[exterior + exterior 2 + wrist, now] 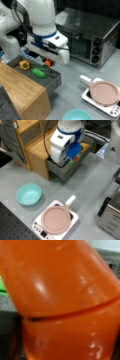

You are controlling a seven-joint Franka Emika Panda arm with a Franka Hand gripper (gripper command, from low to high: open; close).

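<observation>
My gripper hangs low over a grey tray and is shut on an orange object, which fills the wrist view. Its fingers are hidden behind the object. In the tray lie a yellow pepper and a green pepper, just to a front view's left of the gripper. From the opposite side the gripper reaches into the tray, with the orange object and a bit of green showing under the hand.
A wooden shelf stands against the tray. A toaster oven sits on the grey table. A pink pan rests on a white hotplate. There is a teal bowl.
</observation>
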